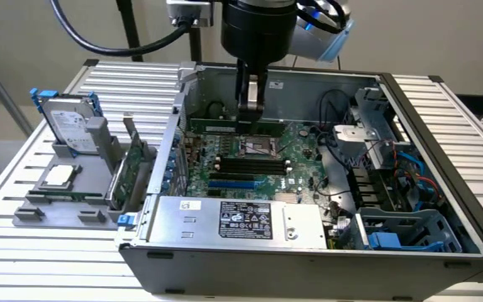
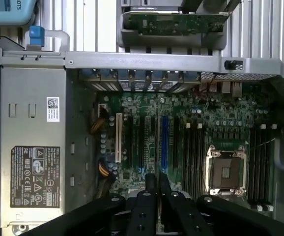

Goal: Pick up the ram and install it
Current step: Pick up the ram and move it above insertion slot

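Observation:
The ram is a long, thin green strip held on edge in my gripper, above the motherboard. My gripper hangs well above the motherboard, over the middle of the open case, holding the ram. In the wrist view the gripper has its fingers closed on the ram. Black memory slots lie beside the empty CPU socket.
The grey fixture outside the case holds an upright hard drive, a CPU chip and a tall green expansion card. The long green strip seen behind the socket is the ram in my gripper. The power supply, cables and drive cage crowd the case.

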Action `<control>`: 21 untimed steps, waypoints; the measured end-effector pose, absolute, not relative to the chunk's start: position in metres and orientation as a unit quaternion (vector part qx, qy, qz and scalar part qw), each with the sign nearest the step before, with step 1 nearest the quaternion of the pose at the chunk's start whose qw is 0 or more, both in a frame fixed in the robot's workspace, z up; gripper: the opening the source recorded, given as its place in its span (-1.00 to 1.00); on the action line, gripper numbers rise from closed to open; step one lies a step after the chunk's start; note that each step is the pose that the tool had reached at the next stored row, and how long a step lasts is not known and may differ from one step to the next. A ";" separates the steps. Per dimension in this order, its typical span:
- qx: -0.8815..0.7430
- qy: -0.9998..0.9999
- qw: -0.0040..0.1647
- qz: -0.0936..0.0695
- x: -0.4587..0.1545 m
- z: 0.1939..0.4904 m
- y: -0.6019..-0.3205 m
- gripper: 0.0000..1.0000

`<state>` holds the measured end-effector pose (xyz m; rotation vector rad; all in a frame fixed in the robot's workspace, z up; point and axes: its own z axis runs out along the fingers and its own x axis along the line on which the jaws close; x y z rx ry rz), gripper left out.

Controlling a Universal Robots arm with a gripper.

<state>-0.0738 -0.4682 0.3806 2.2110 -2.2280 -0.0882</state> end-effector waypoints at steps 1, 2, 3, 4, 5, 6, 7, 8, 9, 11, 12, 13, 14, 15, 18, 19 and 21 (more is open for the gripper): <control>0.704 -0.710 0.001 -0.028 -0.071 0.379 -0.464 -1.00; 0.704 -0.710 0.001 -0.028 -0.069 0.377 -0.461 -1.00; 0.704 -0.710 0.001 -0.028 -0.067 0.375 -0.457 -1.00; 0.704 -0.710 0.001 -0.028 -0.065 0.373 -0.454 -1.00; 0.704 -0.710 0.001 -0.028 -0.063 0.371 -0.451 -1.00; 0.704 -0.710 0.001 -0.028 -0.060 0.370 -0.448 -1.00; 0.704 -0.710 0.001 -0.028 -0.058 0.368 -0.445 -1.00; 0.704 -0.710 0.001 -0.028 -0.056 0.366 -0.442 -1.00; 0.704 -0.710 0.001 -0.028 -0.054 0.365 -0.440 -1.00; 0.704 -0.710 0.001 -0.028 -0.050 0.362 -0.434 -1.00; 0.704 -0.710 0.001 -0.028 -0.049 0.361 -0.431 -1.00; 0.704 -0.710 0.001 -0.028 -0.048 0.361 -0.430 -1.00; 0.704 -0.710 0.001 -0.028 -0.048 0.361 -0.429 -1.00; 0.704 -0.710 0.001 -0.028 -0.048 0.361 -0.429 -1.00; 0.704 -0.710 0.001 -0.028 -0.048 0.361 -0.429 -1.00; 0.704 -0.710 0.001 -0.028 -0.048 0.361 -0.429 -1.00; 0.704 -0.710 0.001 -0.028 -0.048 0.361 -0.429 -1.00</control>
